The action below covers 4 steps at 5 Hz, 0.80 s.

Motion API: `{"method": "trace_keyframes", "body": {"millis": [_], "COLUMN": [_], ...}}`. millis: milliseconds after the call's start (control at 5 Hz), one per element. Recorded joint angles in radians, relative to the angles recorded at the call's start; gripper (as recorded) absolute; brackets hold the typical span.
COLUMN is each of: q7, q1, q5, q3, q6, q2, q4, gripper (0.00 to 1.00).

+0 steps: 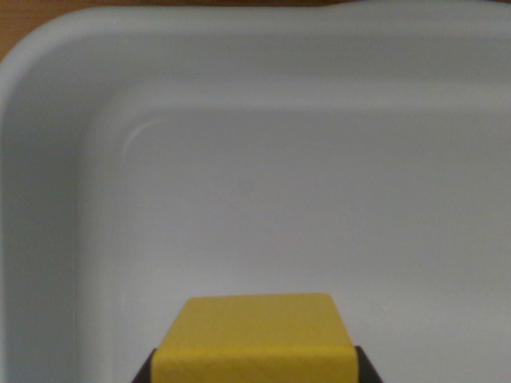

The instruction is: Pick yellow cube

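With the tool (254,375) clenched on the cube (254,335) over the tray (48,159), you're mid-pick; next, lift straight up, grip steady.

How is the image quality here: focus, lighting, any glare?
Wrist view: soft overall, the yellow cube closest and blurred at its edges; even, diffuse light on the white tray, with faint shading along its left wall and one small curved highlight near the corner; no harsh glare.
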Motion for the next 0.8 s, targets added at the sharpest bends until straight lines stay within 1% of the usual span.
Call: {"method": "trace_keyframes", "body": {"millis": [200, 400, 600, 800], "q7": [0.0, 0.001, 0.001, 0.001], "q1": [0.0, -0.0003, -0.0003, -0.0005], "q5": [0.0, 0.0005, 0.0005, 0.0009], "q3": [0.0, 0.0, 0.0, 0.001], "q6": [0.0, 0.025, 0.025, 0.045], "q2": [0.0, -0.008, -0.008, -0.014], "q4": [0.0, 0.018, 0.018, 0.032], "gripper": [1.0, 1.0, 1.0, 1.0]}}
